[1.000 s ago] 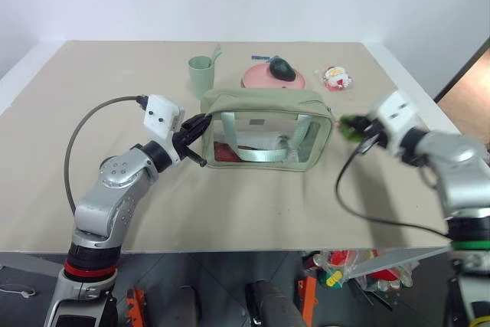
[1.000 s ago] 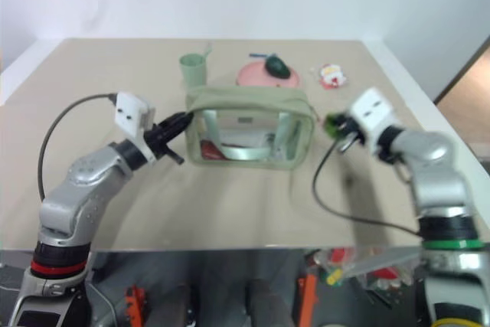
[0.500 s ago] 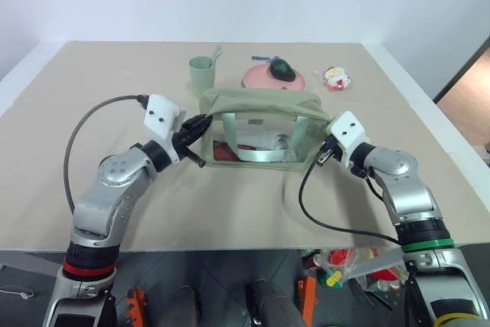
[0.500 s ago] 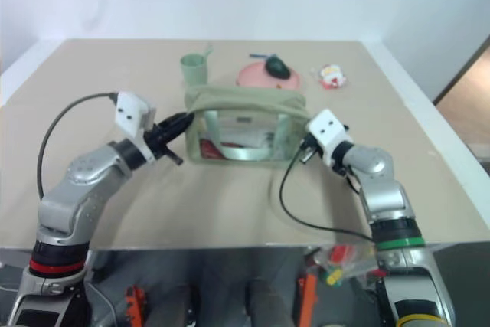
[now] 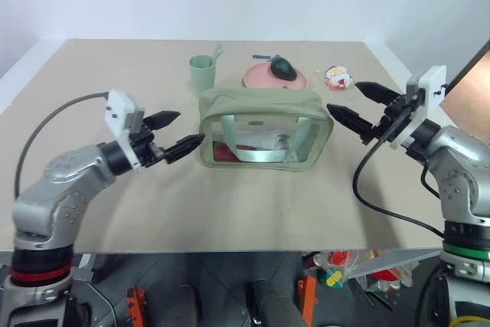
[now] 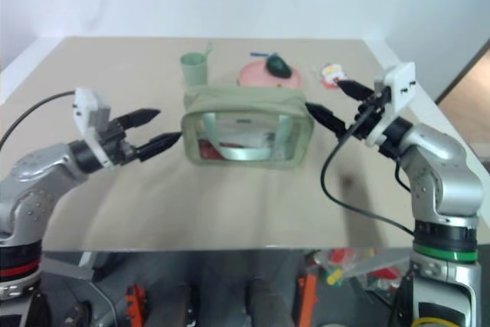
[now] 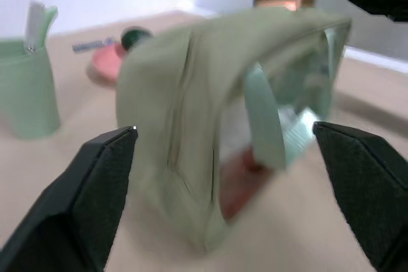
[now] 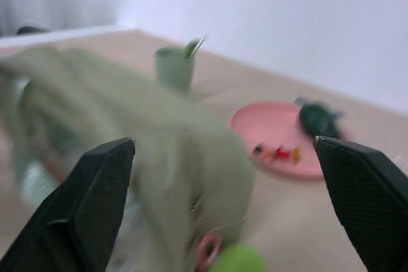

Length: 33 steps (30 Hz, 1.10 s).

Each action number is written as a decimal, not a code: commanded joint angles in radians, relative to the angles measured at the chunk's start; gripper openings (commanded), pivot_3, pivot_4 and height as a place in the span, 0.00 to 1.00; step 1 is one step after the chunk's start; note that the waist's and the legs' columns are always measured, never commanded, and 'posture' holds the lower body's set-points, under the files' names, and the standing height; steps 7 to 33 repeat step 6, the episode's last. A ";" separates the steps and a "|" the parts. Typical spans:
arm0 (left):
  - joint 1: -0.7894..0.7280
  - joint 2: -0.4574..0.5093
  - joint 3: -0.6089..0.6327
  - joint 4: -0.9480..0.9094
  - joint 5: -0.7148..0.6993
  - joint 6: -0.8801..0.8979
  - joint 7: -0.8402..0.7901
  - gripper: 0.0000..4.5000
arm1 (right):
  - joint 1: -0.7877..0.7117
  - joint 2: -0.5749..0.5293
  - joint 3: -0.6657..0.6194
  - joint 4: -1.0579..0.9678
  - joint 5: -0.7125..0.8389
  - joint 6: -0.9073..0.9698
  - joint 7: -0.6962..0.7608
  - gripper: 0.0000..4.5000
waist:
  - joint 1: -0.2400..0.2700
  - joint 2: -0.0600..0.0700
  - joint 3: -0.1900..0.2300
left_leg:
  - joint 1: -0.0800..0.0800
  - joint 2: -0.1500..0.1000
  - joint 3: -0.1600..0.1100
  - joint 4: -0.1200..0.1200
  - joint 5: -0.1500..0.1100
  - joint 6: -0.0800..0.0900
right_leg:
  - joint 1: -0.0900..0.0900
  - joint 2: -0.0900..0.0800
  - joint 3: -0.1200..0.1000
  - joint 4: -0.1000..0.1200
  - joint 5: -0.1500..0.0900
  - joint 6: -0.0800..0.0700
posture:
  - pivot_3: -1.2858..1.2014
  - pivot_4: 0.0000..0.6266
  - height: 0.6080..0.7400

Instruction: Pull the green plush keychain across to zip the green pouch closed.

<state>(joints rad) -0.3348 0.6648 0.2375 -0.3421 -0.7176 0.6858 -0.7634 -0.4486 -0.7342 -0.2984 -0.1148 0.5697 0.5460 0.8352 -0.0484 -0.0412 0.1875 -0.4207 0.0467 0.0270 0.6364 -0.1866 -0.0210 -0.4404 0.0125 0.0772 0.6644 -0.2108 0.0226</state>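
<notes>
The boxy sage fabric pouch [image 5: 265,132], with a clear plastic window and a strap handle, sits mid-surface [image 5: 230,212]. The fuzzy lime keychain [image 8: 239,260] with its pink loop hangs at the pouch's 3 o'clock end. Left gripper [image 5: 174,132] at 9 o'clock and right gripper [image 5: 354,105] at 3 o'clock: both jaws spread, empty, apart from the pouch. A pale cup [image 5: 202,73] and round pink plate [image 5: 273,79] stand at 12 o'clock.

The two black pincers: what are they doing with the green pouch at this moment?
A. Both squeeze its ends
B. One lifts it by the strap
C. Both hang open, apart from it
C: the left pincer and the right pincer gape open, off either end of the green pouch.
</notes>
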 commanded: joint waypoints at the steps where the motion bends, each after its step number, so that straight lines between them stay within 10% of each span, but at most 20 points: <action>1: 0.056 0.060 0.034 -0.076 -0.025 -0.005 -0.056 1.00 | 0.068 -0.074 -0.062 -0.143 0.109 0.095 0.059 0.99 | 0.000 0.000 0.000 | 0.000 0.000 0.000 0.000 0.000 0.000 | 0.000 0.000 0.000 0.000 0.000 0.000 | 0.52 0.24 1.00; 33: 0.128 0.097 -0.030 -0.098 0.100 -0.077 -0.033 1.00 | 0.199 -0.098 -0.063 -0.286 0.175 0.162 0.057 0.99 | 0.001 0.000 0.000 | 0.000 0.000 0.000 0.001 0.000 0.000 | 0.001 -0.001 0.000 0.000 -0.001 0.000 | 0.52 0.24 1.00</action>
